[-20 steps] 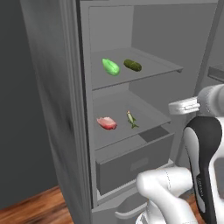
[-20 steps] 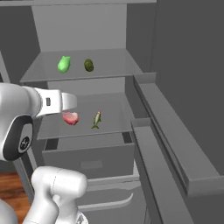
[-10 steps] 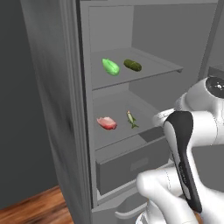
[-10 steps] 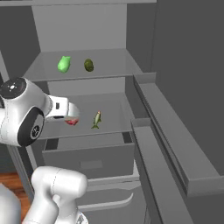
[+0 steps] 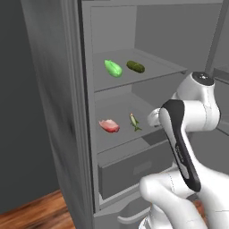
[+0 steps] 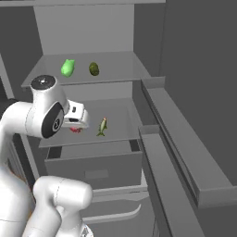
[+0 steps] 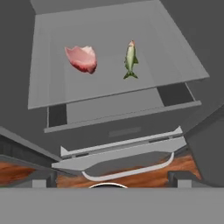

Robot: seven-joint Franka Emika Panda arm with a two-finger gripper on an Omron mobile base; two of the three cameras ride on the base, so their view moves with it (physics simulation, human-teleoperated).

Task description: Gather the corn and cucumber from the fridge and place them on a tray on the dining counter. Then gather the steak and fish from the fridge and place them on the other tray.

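While hovering in front of the open fridge [image 5: 67,112], keeps the gripper [image 7: 112,178] spread wide and empty, dark tips far apart at the near edge of the hand view, most likely so as to be ready to close on a first item. Looks down at the lower shelf [image 7: 48,83], with the steak [image 7: 82,58] to the left and the fish [image 7: 130,59] just to its right, well apart from each other and both lying flat around the middle of the shelf. Leaves the corn [image 5: 113,68] and the cucumber [image 5: 135,66] side by side on the upper shelf [image 5: 161,67], corn left, cucumber right, not touching. Seems aimed too low for now, since the task calls for those two first and neither has left the fridge. Hangs above the half-open drawer [image 5: 134,167] below the lower shelf, touching nothing. Compared with a second ago, shows the arm folded up and swung in towards the shelves: round elbow joint now raised high in both base views, hand closer to the lower shelf and hiding most of the steak in the right base view. Shows no change in the four foods, the drawer or the spread of the jaws, and no shift of the base.
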